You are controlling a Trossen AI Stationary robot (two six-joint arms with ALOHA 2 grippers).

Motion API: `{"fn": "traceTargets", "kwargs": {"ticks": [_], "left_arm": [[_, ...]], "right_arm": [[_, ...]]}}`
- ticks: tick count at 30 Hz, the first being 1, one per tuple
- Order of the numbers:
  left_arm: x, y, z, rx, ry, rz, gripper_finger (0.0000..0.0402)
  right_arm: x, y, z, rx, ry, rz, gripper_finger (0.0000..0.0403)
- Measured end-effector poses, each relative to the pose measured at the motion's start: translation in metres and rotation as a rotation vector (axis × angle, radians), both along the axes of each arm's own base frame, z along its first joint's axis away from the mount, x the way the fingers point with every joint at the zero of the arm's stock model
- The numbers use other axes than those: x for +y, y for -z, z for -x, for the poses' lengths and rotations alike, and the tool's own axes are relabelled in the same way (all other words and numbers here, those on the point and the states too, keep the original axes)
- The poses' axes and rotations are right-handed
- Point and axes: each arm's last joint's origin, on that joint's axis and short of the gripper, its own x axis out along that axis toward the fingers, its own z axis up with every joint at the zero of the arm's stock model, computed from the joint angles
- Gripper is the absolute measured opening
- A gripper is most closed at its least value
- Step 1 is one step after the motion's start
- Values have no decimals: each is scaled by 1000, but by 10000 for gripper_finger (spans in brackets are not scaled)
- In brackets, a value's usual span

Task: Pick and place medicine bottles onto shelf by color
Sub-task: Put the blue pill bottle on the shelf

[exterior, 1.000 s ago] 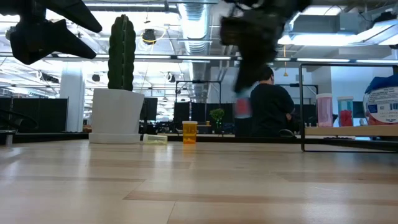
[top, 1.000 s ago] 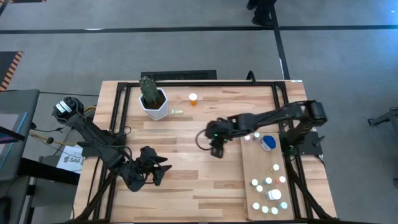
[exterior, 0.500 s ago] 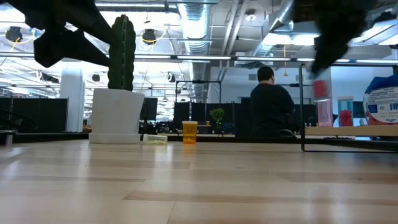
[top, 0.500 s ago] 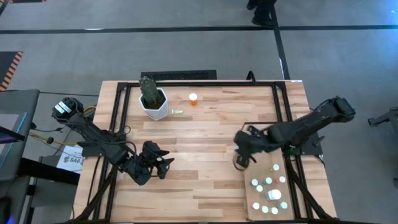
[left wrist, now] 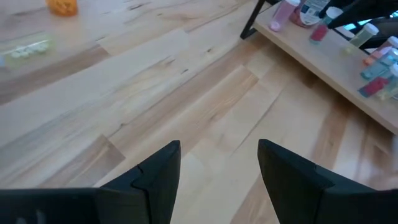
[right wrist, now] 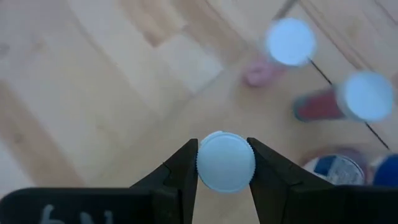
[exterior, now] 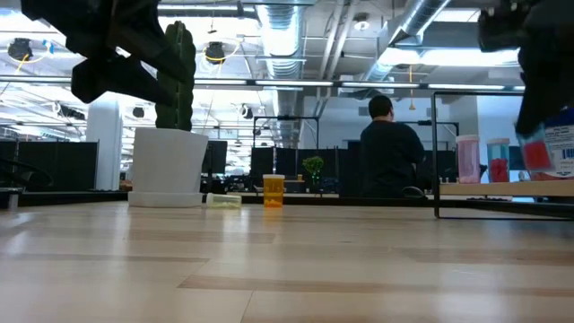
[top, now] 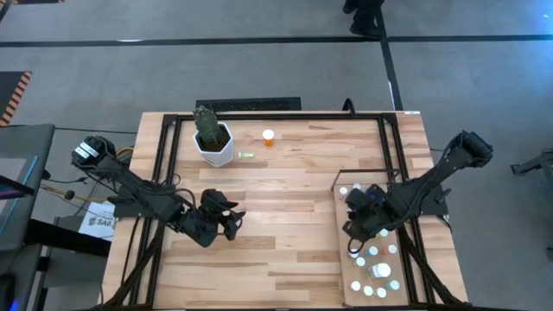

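Right gripper (right wrist: 225, 163), above the shelf (top: 344, 240), pinches a white-capped bottle (right wrist: 225, 162) by its cap: judged light, rigid, slippery, topple-prone; left gripper (left wrist: 219, 163) spread, empty.

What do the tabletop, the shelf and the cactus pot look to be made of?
Tabletop: wood planks, striped light and darker, with a soft sheen in the low view. Shelf: likely plywood, a smooth pale face without plank seams, its edge darker in the left wrist view. Cactus pot: white and faceted, perhaps ceramic or plastic; cannot tell which.
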Motion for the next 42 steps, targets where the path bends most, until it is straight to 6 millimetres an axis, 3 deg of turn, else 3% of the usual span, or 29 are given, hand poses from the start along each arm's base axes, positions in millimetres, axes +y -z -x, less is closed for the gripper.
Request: {"fn": "traceTargets", "kwargs": {"ticks": [10,22,33,42], "left_arm": [[2,0,-1,10,4,2,200],[2,0,-1,10,4,2,200],[2,0,-1,10,4,2,200],[2,0,-1,10,4,3,200]], "right_arm": [[-7,20,10,-64,224,44,139],[-8,23,11,-98,275,43,147],[-10,24,10,-90,289,34,211],[-6,0,5,-53,243,8,244]]}}
